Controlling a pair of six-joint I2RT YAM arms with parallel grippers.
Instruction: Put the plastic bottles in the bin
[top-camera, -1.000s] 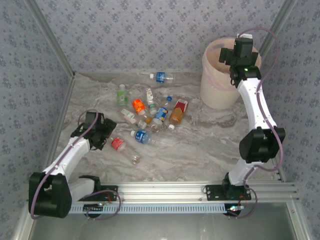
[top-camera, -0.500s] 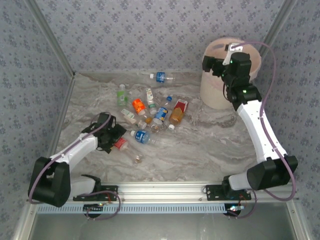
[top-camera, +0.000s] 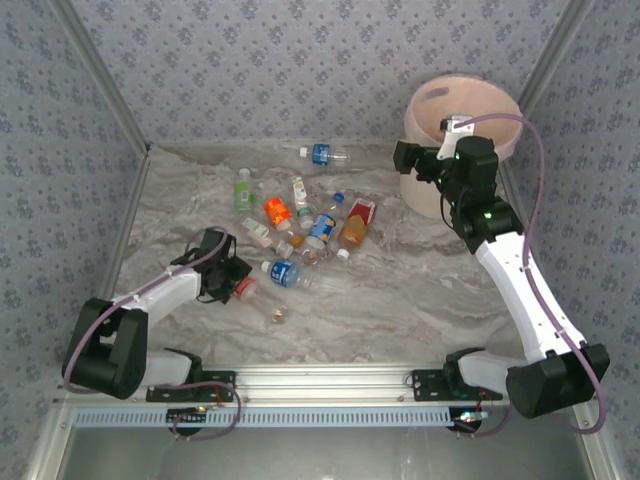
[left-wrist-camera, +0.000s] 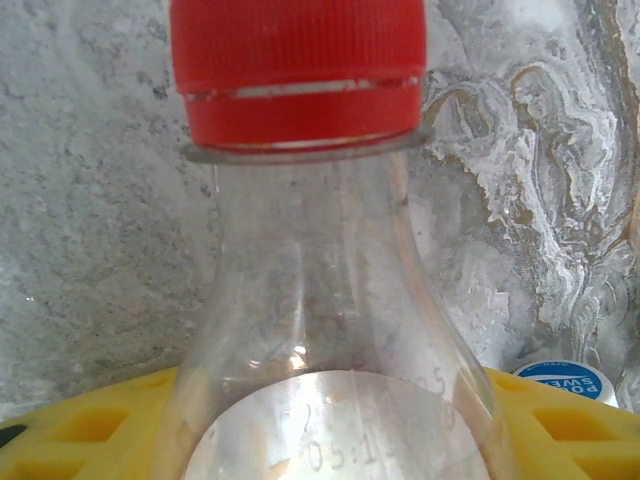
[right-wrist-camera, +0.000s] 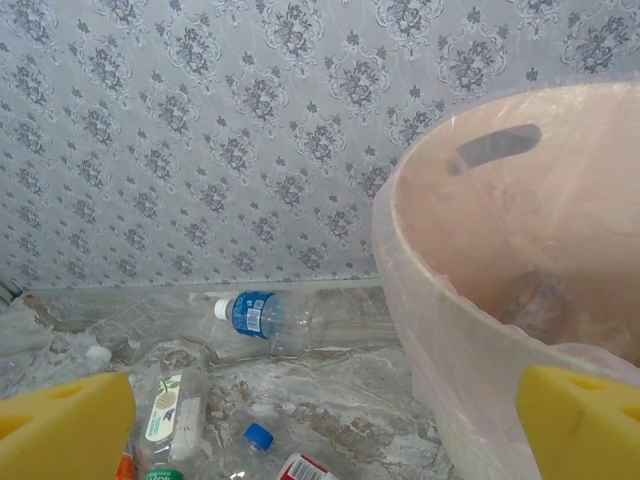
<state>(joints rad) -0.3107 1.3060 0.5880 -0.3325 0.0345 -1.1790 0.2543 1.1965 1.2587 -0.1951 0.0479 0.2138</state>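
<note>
Grey-veined marble table (top-camera: 420, 290): at 8 o'clock the left gripper (top-camera: 232, 280) has its yellow fingers (left-wrist-camera: 80, 440) either side of a lying red-capped bottle (left-wrist-camera: 310, 300), whether clamped yet I cannot tell. More plastic bottles (top-camera: 310, 230) litter the middle, a blue-labelled bottle (top-camera: 322, 154) at 12 o'clock by the far wall. At 2 o'clock the right gripper (top-camera: 402, 159) hangs with fingers spread wide, empty, just beside the pink-lined bin (top-camera: 425, 200) in the far corner.

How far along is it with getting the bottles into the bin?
Done: a clear item, likely a bottle, lies inside the bin. In hand: the left gripper is closing on a red-capped bottle; the right gripper is open and empty beside the bin. Left: roughly a dozen bottles scattered on the table.
</note>
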